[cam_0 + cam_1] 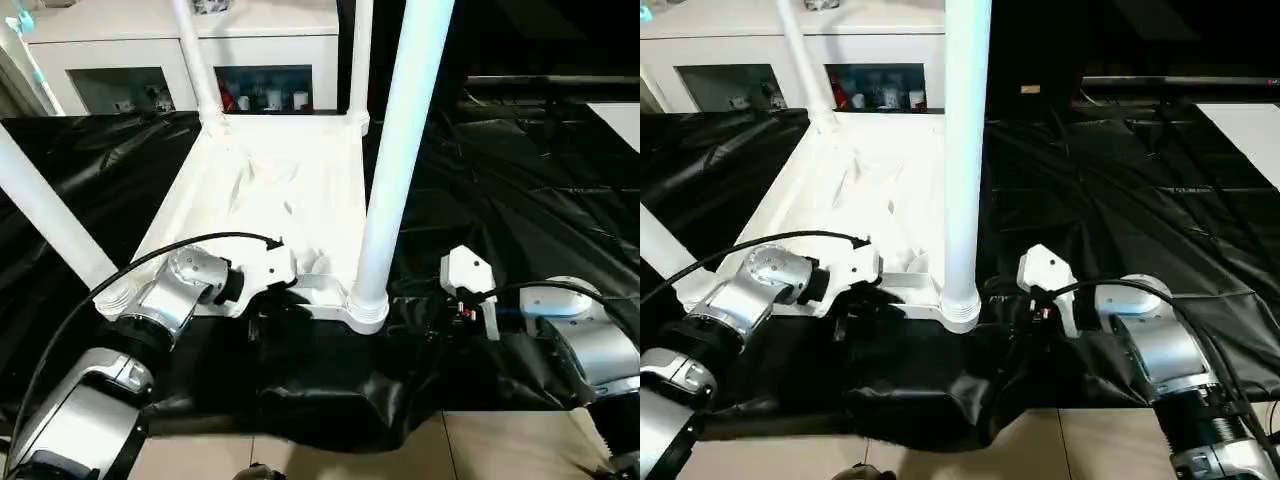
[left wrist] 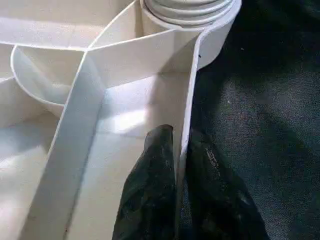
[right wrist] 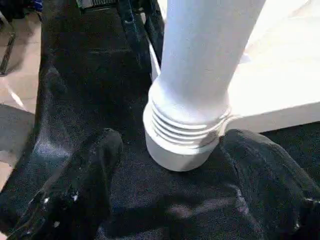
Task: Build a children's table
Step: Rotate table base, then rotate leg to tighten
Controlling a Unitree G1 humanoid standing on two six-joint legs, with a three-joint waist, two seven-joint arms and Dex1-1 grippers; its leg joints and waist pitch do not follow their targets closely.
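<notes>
Black sheeting (image 1: 500, 180) covers the work table where the upturned tabletop (image 1: 270, 190) lies, all four legs standing in its corners. My left gripper (image 2: 177, 165) pinches the near rim. My right gripper (image 3: 170, 165) is spread open around the nearest leg (image 3: 200, 75) at its threaded collar. I judge this last leg needs closing on and twisting tight.

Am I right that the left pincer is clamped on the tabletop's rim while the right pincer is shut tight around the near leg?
Not quite. The left pincer does clamp the tabletop rim, but the right wrist view shows the right pincer open, its fingers apart on either side of the near leg, not gripping it.
</notes>
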